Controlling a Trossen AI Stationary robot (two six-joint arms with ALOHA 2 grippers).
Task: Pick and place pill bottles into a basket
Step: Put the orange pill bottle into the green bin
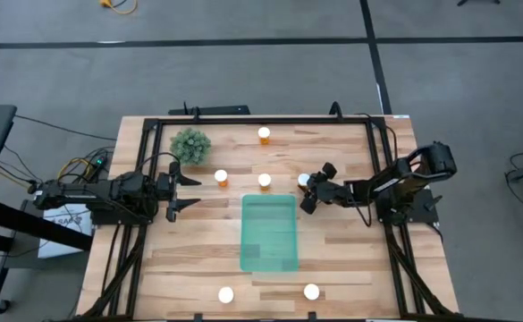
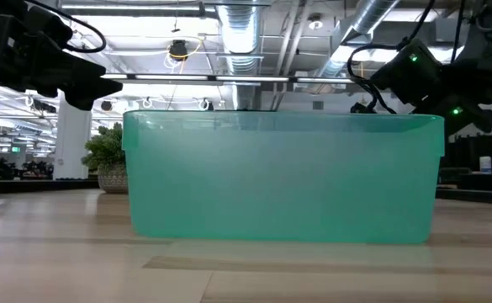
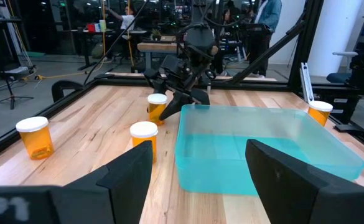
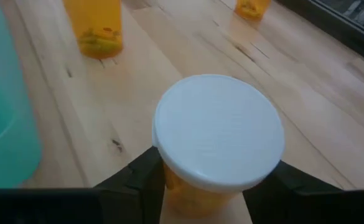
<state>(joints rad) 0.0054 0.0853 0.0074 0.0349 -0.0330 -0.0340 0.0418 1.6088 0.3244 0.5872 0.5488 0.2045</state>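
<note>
Right end effector straddling an upright pill bottle beside the basket

My right end effector point(image 1: 307, 190) sits spread and unclenched around the pill bottle point(image 4: 219, 134), a finger on each side of its body, upright axis, right of centre in the high frame. The basket point(image 1: 292, 234) lies just lower left. My left end effector point(image 1: 182, 191), also spread, waits farther off at centre left.

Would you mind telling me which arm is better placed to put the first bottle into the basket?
The right. Its gripper already has its fingers on either side of a bottle just off the empty basket's corner. The left gripper hangs open, farther off, with nothing between its fingers.
</note>
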